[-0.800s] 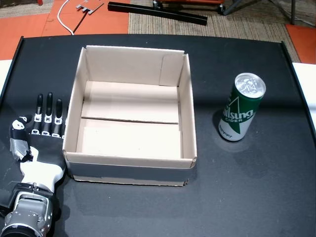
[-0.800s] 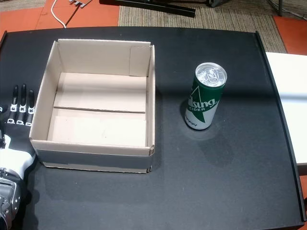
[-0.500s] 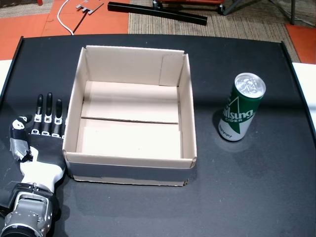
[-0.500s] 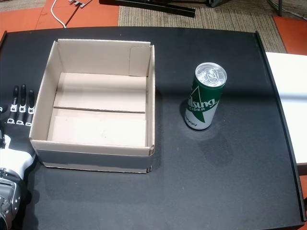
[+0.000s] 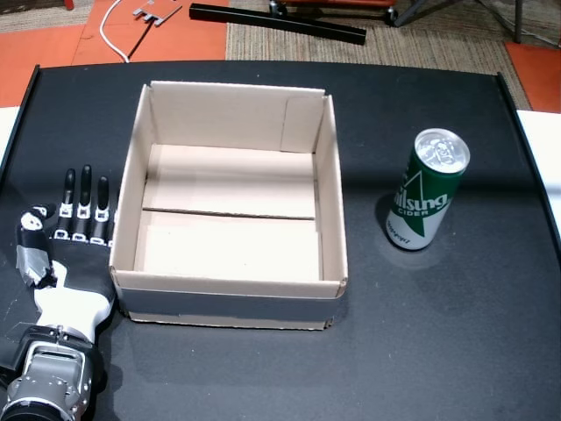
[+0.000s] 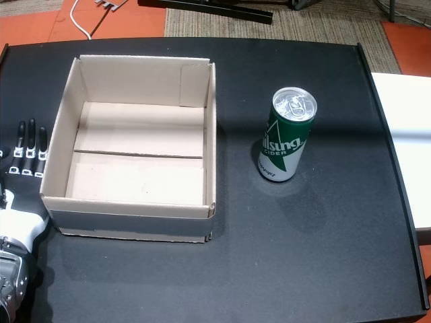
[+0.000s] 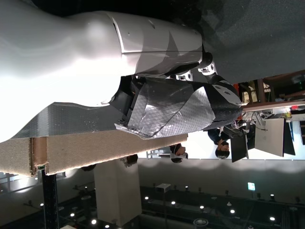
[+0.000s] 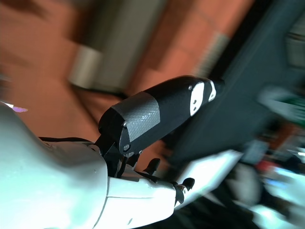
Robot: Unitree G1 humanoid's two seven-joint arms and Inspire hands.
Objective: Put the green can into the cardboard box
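Note:
The green can (image 5: 426, 203) (image 6: 286, 145) stands upright on the black table (image 5: 263, 368), to the right of the box and a short gap away from it. The cardboard box (image 5: 228, 303) (image 6: 128, 225) sits open at centre left with nothing inside. My left hand (image 5: 66, 254) (image 6: 20, 176) lies flat on the table against the box's left wall, open with fingers straight; the left wrist view shows its taped thumb (image 7: 181, 107). My right hand (image 8: 143, 138) shows only in the blurred right wrist view, thumb out and holding nothing, off the table's right side.
A white surface (image 6: 404, 141) adjoins the table's right edge. Beyond the far edge are orange mats (image 5: 53, 39), carpet, a black bar (image 5: 280, 22) and a white cable (image 5: 114, 35). A person (image 7: 221, 150) shows far off in the left wrist view.
Nothing on the table has moved; the head views have only shifted very slightly.

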